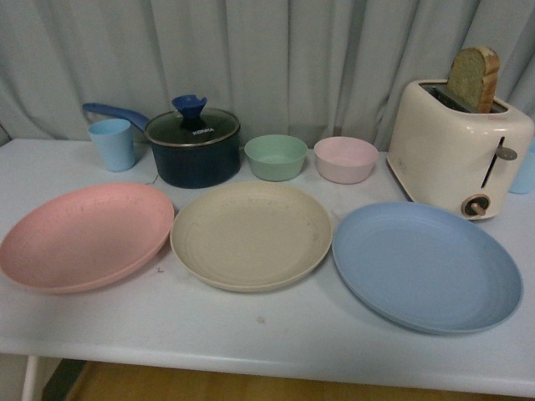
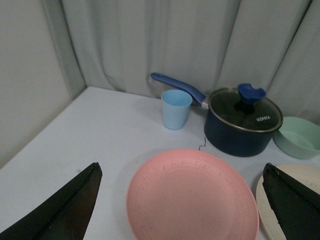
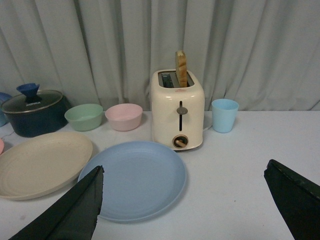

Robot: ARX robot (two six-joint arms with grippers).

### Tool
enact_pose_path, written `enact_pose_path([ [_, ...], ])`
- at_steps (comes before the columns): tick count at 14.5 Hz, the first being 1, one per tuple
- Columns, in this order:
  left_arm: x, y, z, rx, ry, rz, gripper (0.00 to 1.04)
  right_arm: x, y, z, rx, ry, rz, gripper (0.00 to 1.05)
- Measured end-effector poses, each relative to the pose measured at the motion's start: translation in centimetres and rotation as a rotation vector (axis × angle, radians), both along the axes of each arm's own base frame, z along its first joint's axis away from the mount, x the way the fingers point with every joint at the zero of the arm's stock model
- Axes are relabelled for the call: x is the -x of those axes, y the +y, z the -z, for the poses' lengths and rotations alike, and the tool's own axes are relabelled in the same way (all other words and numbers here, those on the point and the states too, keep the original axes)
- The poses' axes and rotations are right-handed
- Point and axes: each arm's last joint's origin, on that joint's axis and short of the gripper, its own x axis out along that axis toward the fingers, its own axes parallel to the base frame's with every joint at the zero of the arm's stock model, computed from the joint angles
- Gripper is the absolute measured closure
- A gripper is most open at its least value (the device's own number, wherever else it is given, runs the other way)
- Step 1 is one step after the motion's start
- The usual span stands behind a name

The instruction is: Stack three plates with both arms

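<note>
Pink plate (image 1: pixel 84 236): lay flat toward the front-left corner of the worktop (image 1: pixel 251 338), speckled, with nothing on it.
Beige plate (image 1: pixel 251 234): lay at the middle of the worktop, nearer the front edge than the back. Its rim met or nearly met the pink plate's rim; contact could not be settled.
Blue plate (image 1: pixel 426 266): lay toward the front-right corner, just beside the beige plate and in front of the toaster (image 1: pixel 458 150).
Stack: not begun; all three plates lay singly in one row.
Left end effector (image 2: pixel 181 172): jaws spread wide and holding nothing, poised above the pink plate; not in the front view.
Right end effector (image 3: pixel 184 167): jaws likewise spread and empty, poised over the blue plate.
Back edge: blue cup (image 1: pixel 113 144), lidded saucepan (image 1: pixel 194 149), green bowl (image 1: pixel 275 157), pink bowl (image 1: pixel 345 159) and the toaster carrying a bread slice (image 1: pixel 474 78), all before a curtain (image 1: pixel 276 58).
Handling (judged): the plates looked stiff, light and matte. They seemed unlikely to slip in a grip, yet liable to slide across the smooth worktop if pushed.
Hold (judged): the raised rim seemed the only purchase, with one finger under the lip and one inside; the shallow centre offered none. The outer rim of each side plate, facing its own arm, looked most reachable.
Risk (judged): a one-sided rim hold could let so wide a plate tilt.
</note>
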Motion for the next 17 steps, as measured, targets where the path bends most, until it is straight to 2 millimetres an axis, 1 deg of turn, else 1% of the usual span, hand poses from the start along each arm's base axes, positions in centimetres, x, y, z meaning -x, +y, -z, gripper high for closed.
enact_pose_path([
  [1, -2.9, 0.5, 1.2, 0.008, 0.063, 0.014, 0.07, 0.0, 0.0, 0.0, 0.0, 0.0, 0.0, 0.06],
  [2, -5.1, 1.0, 2.8, 0.024, 0.139, 0.028, 0.07, 0.0, 0.0, 0.0, 0.0, 0.0, 0.0, 0.06],
  [3, -6.7, 1.7, 3.9, 0.037, 0.192, 0.034, 0.07, 0.0, 0.0, 0.0, 0.0, 0.0, 0.0, 0.06],
  [4, -8.0, 2.5, 4.1, 0.044, 0.203, 0.03, 0.07, 0.0, 0.0, 0.0, 0.0, 0.0, 0.0, 0.06],
  [6, -10.2, 4.1, 3.1, 0.054, 0.179, 0.044, 0.07, 0.0, 0.0, 0.0, 0.0, 0.0, 0.0, 0.06],
  [7, -11.3, 4.6, 3.1, 0.048, 0.187, 0.052, 0.07, 0.0, 0.0, 0.0, 0.0, 0.0, 0.0, 0.06],
  [8, -12.2, 4.8, 3.6, 0.052, 0.217, 0.069, 0.07, 0.0, 0.0, 0.0, 0.0, 0.0, 0.0, 0.06],
  [10, -14.4, 5.4, 5.5, 0.042, 0.292, 0.079, 0.07, 0.0, 0.0, 0.0, 0.0, 0.0, 0.0, 0.06],
  [13, -17.0, 6.0, 7.3, 0.013, 0.348, 0.08, 0.07, 0.0, 0.0, 0.0, 0.0, 0.0, 0.0, 0.06],
  [15, -17.5, 6.1, 9.7, 0.023, 0.409, 0.088, 0.07, 0.0, 0.0, 0.0, 0.0, 0.0, 0.0, 0.06],
  [16, -17.6, 6.3, 11.6, 0.023, 0.457, 0.086, 0.07, 0.0, 0.0, 0.0, 0.0, 0.0, 0.0, 0.06],
  [17, -17.7, 6.5, 12.0, 0.023, 0.462, 0.084, 0.07, 0.0, 0.0, 0.0, 0.0, 0.0, 0.0, 0.06],
])
